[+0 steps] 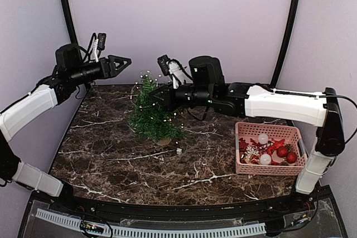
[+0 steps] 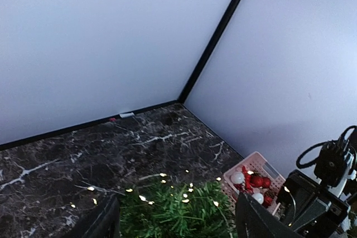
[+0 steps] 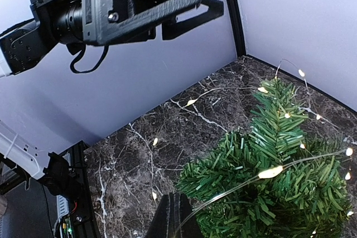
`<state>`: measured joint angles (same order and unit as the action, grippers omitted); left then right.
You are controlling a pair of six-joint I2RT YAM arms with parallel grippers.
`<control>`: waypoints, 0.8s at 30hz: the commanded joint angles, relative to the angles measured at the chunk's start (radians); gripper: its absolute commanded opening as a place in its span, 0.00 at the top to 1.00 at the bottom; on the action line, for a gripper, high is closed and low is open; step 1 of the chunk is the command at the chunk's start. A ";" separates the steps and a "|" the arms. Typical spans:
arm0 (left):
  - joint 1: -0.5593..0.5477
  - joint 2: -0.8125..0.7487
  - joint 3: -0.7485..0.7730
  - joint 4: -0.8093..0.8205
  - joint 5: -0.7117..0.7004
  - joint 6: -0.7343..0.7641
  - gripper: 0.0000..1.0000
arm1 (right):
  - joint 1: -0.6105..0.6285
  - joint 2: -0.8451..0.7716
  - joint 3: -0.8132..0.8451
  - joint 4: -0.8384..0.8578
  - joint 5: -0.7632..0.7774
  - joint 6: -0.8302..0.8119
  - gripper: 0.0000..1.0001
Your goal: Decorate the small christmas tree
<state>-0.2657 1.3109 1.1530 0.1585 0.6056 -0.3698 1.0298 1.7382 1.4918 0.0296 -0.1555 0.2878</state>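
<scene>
The small christmas tree (image 1: 150, 116) looks light and tippy; I'd steady its pot (image 1: 163, 141). Left tool (image 1: 127, 64) spread, right tool (image 1: 158, 96) pinching the fairy-light wire (image 3: 234, 188).

top: right end effector (image 1: 160, 97) tips hid in small christmas tree (image 1: 150, 116) | L wrist: tree cut at btm edge

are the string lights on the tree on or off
On. The string lights show as glowing warm-white dots along the thin wire draped over the small christmas tree, visible in all three views.
</scene>
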 commanded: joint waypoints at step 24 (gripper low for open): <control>-0.137 0.092 0.183 -0.438 0.201 0.151 0.51 | 0.009 -0.062 -0.034 0.041 0.068 -0.022 1.00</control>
<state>-0.3962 1.4010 1.3029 -0.2661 0.7536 -0.2306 1.0298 1.7073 1.4708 0.0299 -0.1112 0.2771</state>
